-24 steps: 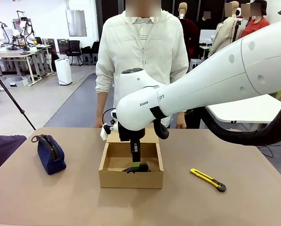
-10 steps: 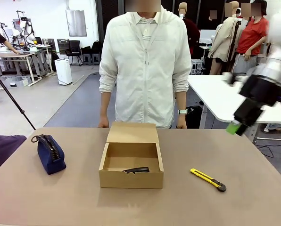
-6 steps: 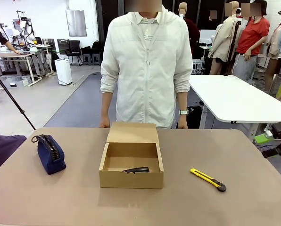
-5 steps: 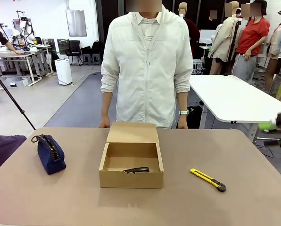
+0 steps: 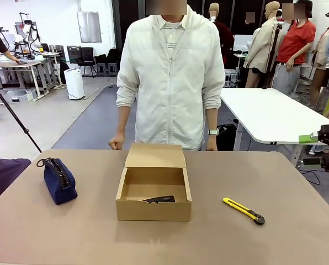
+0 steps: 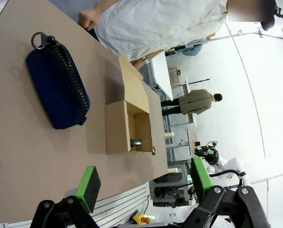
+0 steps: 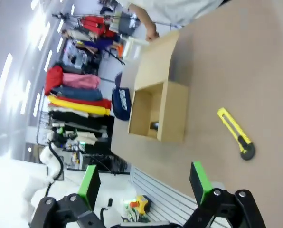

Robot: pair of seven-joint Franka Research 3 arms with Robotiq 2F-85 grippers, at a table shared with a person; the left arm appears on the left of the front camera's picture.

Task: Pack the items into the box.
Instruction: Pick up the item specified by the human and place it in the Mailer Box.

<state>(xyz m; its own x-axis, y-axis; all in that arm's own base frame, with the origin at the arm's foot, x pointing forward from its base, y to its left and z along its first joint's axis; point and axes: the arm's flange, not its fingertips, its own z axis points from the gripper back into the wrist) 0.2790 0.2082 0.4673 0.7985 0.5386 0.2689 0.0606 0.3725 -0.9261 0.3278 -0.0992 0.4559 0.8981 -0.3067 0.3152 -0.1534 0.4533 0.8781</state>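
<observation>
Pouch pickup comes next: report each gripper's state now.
Left gripper: open, holding nothing.
Right gripper: open, holding nothing.

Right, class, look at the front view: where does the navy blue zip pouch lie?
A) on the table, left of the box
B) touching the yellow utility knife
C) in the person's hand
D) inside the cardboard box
A: the navy blue zip pouch rests on the table, well apart from the open cardboard box, in which the slim black object lies.
</observation>
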